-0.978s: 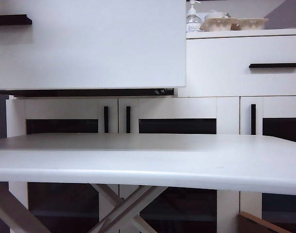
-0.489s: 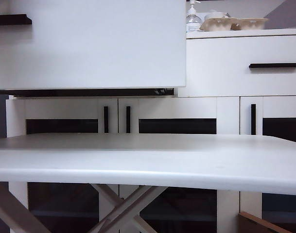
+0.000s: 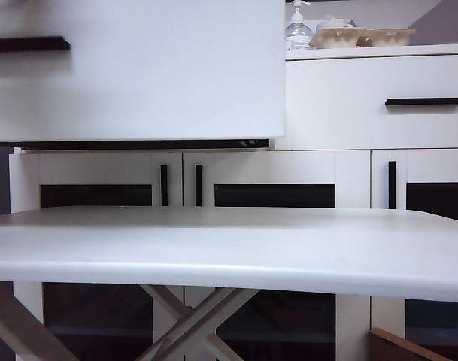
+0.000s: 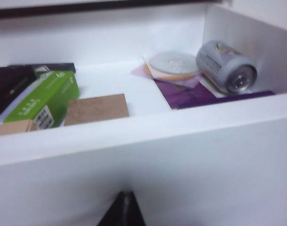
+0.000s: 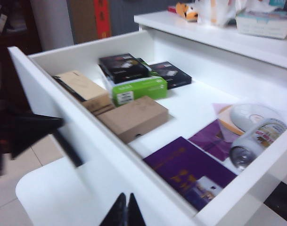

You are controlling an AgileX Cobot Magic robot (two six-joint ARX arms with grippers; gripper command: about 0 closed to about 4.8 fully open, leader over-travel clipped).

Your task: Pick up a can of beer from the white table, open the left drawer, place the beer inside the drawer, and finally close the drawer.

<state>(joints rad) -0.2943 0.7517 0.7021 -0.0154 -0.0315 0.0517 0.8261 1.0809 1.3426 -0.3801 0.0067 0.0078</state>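
Observation:
The left drawer point(image 3: 138, 75) stands pulled out, and its white front point(image 4: 181, 165) fills the near part of the left wrist view. The can of beer point(image 4: 225, 66) lies on its side inside the drawer, in a back corner by the side wall; the right wrist view shows the can point(image 5: 256, 139) too. My left gripper point(image 4: 126, 209) is shut and empty, its tips close against the outside of the drawer front. My right gripper point(image 5: 124, 212) is shut and empty, above the drawer front's top edge. The white table point(image 3: 213, 256) is bare. Neither gripper shows in the exterior view.
The drawer also holds a green box point(image 4: 44, 96), a brown box point(image 5: 134, 117), a disc point(image 4: 174, 63) and a purple booklet point(image 5: 190, 172). The narrower right drawer point(image 3: 379, 101) is closed. A pump bottle point(image 3: 298, 30) and egg cartons point(image 3: 360, 36) stand on the cabinet top.
In the exterior view the drawer front looks slightly smaller: its right edge has drawn in and its black handle sits lower and further right. It has moved back a little toward the cabinet.

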